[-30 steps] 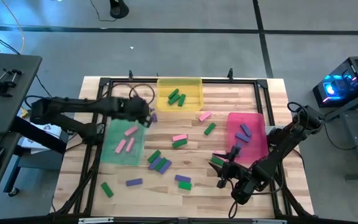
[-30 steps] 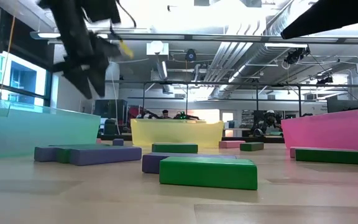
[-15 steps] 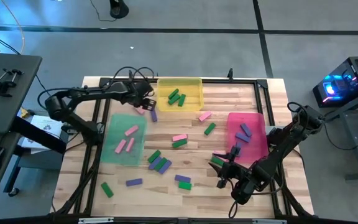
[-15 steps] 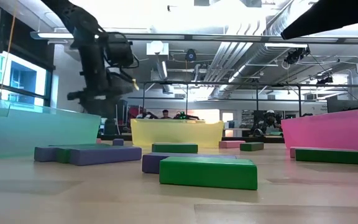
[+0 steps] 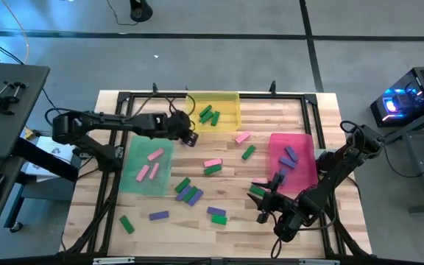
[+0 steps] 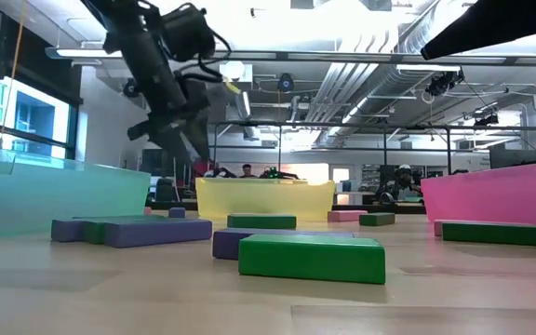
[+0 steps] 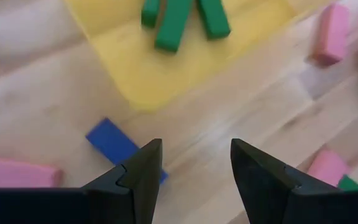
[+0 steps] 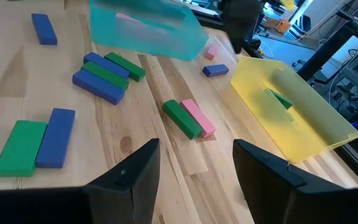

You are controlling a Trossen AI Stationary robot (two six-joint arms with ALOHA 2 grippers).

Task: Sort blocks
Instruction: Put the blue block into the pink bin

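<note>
The wooden table (image 5: 219,158) carries three trays: a green tray (image 5: 145,168) on the left, a yellow tray (image 5: 213,110) at the far edge and a pink tray (image 5: 291,158) on the right. No writing can be read on any of them.

The blocks are partly sorted. Three pink blocks (image 5: 148,166) lie in the green tray, three green blocks (image 5: 209,115) in the yellow tray, and three blue-purple blocks (image 5: 289,156) in the pink tray. The others lie loose on the table between the trays: roughly six green, five blue-purple and three pink. Among them, a pink-and-green pair (image 5: 212,165) sits mid-table.

The left tool (image 5: 189,138) hangs above the table between the green and yellow trays, its fingers (image 7: 137,180) apart and holding nothing, just over a loose blue block (image 7: 114,144). The right tool (image 5: 266,207) waits raised near the front right of the table, fingers (image 8: 129,180) apart and empty.
</note>
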